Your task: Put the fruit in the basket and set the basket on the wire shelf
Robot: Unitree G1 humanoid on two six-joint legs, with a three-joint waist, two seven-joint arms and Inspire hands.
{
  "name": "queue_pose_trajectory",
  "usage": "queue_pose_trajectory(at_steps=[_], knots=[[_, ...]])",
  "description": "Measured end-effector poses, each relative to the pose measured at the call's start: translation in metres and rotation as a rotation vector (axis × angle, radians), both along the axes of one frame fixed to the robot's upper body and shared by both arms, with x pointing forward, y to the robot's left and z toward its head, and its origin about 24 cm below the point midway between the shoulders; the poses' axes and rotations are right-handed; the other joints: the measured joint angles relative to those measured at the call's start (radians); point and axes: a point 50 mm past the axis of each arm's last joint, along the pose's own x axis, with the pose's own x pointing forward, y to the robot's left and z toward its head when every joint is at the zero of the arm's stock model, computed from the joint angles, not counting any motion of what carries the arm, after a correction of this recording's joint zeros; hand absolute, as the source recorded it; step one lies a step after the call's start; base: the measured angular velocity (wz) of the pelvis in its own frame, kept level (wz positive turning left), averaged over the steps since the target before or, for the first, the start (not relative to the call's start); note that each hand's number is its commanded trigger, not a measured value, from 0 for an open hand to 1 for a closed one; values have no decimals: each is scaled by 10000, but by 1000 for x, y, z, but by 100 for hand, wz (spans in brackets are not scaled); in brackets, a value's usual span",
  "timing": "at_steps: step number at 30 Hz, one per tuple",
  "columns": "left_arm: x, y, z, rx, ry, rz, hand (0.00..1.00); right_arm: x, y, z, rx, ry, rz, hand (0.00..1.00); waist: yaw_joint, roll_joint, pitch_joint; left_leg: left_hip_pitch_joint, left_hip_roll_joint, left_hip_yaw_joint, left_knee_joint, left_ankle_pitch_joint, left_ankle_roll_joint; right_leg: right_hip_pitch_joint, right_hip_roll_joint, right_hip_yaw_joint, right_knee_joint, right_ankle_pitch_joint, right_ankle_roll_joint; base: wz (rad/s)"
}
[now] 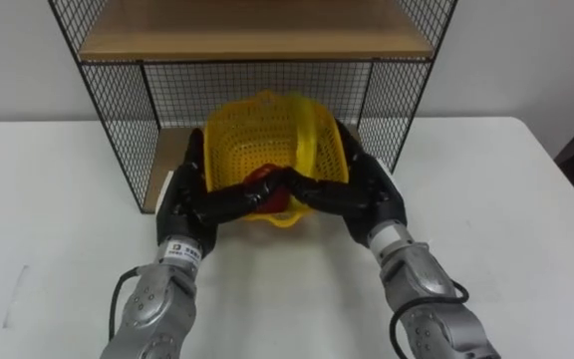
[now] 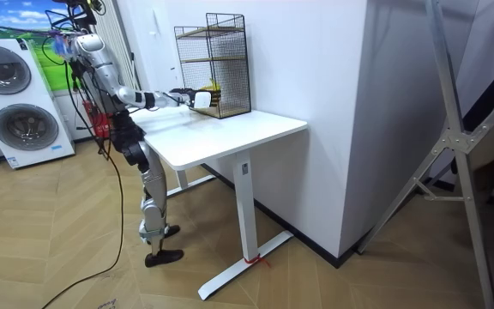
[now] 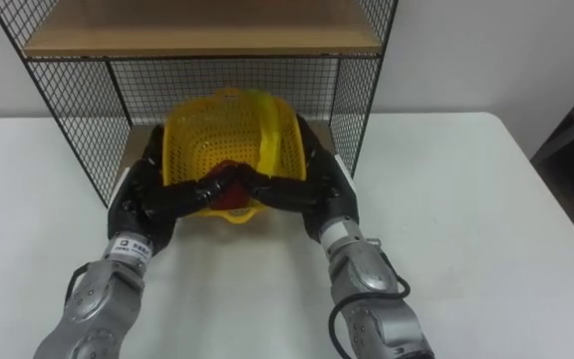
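A yellow mesh basket (image 1: pixel 267 135) is tilted toward me at the open front of the black wire shelf (image 1: pixel 118 120), partly inside its lower level. A red fruit (image 1: pixel 262 179) lies in the basket against the near wall. My left hand (image 1: pixel 182 209) rests open against the basket's left side, thumb up along the wall and fingers across the near rim. My right hand (image 1: pixel 372 194) rests against the right side the same way. The fingertips of the two hands meet in front of the fruit. In the room view I stand at the table's end with both arms stretched toward the shelf (image 2: pixel 215 64).
The shelf stands at the back of a white table (image 1: pixel 48 199), against the wall. It has a wooden upper board (image 1: pixel 257 30) low above the basket and mesh side walls close on either side. A washing machine (image 2: pixel 20 103) stands behind me.
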Motion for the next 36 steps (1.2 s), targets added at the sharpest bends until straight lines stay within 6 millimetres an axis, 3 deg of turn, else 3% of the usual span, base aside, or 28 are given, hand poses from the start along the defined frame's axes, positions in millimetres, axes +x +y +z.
queue_pose_trajectory(at_steps=[5, 9, 13, 18, 21, 26, 31, 36], knots=[[3, 2, -5, 53, 600, 157, 0, 4, 1, -6, -149, 637, 76, 0, -54, 62, -6, 220, -15, -74, -13, 1, -4, 280, -46, -141, -51, -6, -1, 6], [16, 0, -8, 191, 1143, 274, 0, 13, 3, -10, -129, 1043, -45, 0, -72, 138, -17, 378, -31, -211, -10, 4, -9, 541, -49, -349, -193, -1, -6, 10], [29, -2, 0, 264, 980, 260, 0, 23, 2, -9, -259, 1258, -121, 0, -71, 265, -28, 398, -36, -180, -10, 15, -14, 602, -52, -361, -190, 9, -15, 1], [32, -1, -4, 211, 1350, 320, 0, 27, 0, -12, -420, 1551, -287, 0, -111, 319, -21, 515, -47, -179, -66, 46, -18, 712, -56, -352, -207, 14, -17, 0], [33, -4, -4, 105, 1453, 296, 0, 31, -4, -12, -309, 1688, -538, 0, -147, 389, -66, 474, -36, -223, -77, 47, -18, 708, -26, -355, -338, 53, -12, 0], [45, -10, 8, 7, 1225, 114, 0, 43, -4, -8, -71, 1874, -818, 0, -139, 395, -69, 506, -77, -208, -272, 182, -15, 673, -46, -337, -326, 126, -18, 0], [58, -15, 24, -225, 784, 209, 0, 63, -4, 12, -40, 1416, -1005, 0, -120, 391, -69, 487, -88, -199, -343, 219, -18, 617, -52, -350, -357, 127, -20, 0], [64, -16, 30, -238, 840, 246, 0, 65, -5, 13, 23, 1544, -1208, 0, -62, 381, -81, 393, -90, -200, -350, 240, -17, 509, -59, -353, -323, 138, -25, 0]])
